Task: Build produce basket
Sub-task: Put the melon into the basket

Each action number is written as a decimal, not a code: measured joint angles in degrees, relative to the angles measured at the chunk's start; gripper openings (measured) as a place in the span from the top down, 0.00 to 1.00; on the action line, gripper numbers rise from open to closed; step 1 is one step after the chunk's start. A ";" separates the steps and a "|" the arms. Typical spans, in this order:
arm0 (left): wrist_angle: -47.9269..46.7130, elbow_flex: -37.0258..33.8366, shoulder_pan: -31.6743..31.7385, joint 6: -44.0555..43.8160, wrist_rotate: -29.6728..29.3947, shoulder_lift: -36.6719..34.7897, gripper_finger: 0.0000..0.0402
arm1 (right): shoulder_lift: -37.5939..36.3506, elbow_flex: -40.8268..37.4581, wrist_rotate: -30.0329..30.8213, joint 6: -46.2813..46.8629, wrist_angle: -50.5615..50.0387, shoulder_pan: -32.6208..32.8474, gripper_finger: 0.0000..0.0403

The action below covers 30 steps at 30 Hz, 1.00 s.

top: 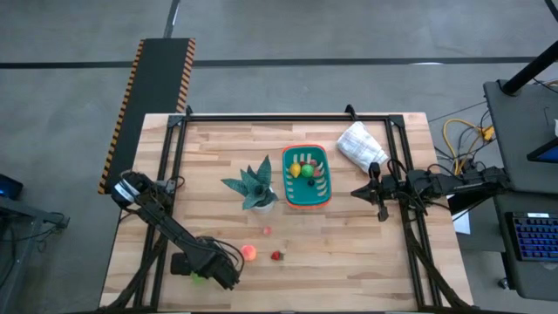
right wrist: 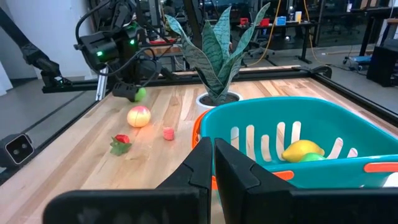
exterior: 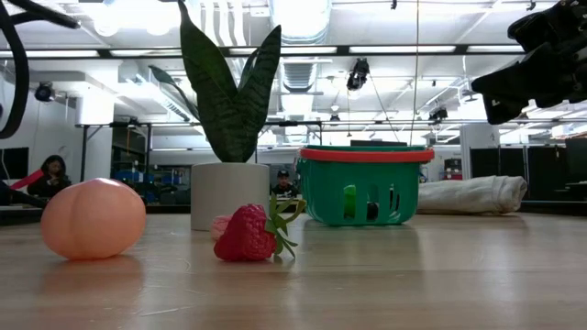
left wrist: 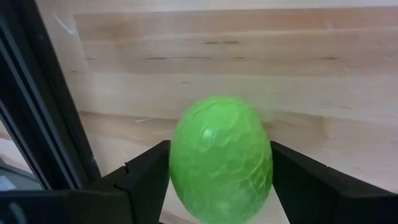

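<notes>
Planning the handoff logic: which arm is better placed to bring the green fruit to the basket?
Left, probably. Its end effector already grips the green fruit at the table's near edge; the right end effector is shut and empty beside the basket.

From overhead we are looking straight down on the whole bench (top: 349, 262), while from bench-top height we are looking level across it, very near the strawberry (exterior: 248, 234) and peach (exterior: 93, 218), toward the basket (exterior: 365, 188) and the room behind. On the left wrist we are pressing close on a green fruit (left wrist: 221, 158). On the right wrist we are facing across the basket (right wrist: 298, 149) toward the plant (right wrist: 217, 56), sharing peach (right wrist: 139, 116) and strawberry (right wrist: 120, 142) with the low view.
</notes>
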 joint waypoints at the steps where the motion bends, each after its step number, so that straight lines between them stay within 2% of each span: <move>1: 0.00 -0.15 -0.02 0.00 0.00 0.00 0.39 | 0.00 0.00 0.00 0.00 0.00 0.00 0.98; 4: 0.04 -0.29 -0.02 0.00 0.02 0.00 0.41 | 0.00 0.00 0.00 0.00 0.00 -0.02 0.98; 10: 0.04 -0.29 -0.02 0.00 0.30 -0.07 0.50 | 0.00 0.00 -0.01 0.00 0.00 -0.01 0.98; 18: 0.02 -0.06 -0.05 1.13 0.02 -0.07 0.47 | 0.00 0.00 -0.02 0.00 0.00 0.00 0.98; 24: -1.14 0.17 -0.22 2.93 -0.44 -0.86 0.50 | 0.00 0.00 0.00 0.00 0.00 -0.02 0.98; 30: -3.81 0.19 -0.85 4.68 -8.43 -3.15 0.50 | -0.02 -0.03 0.02 -0.01 0.12 -0.01 0.98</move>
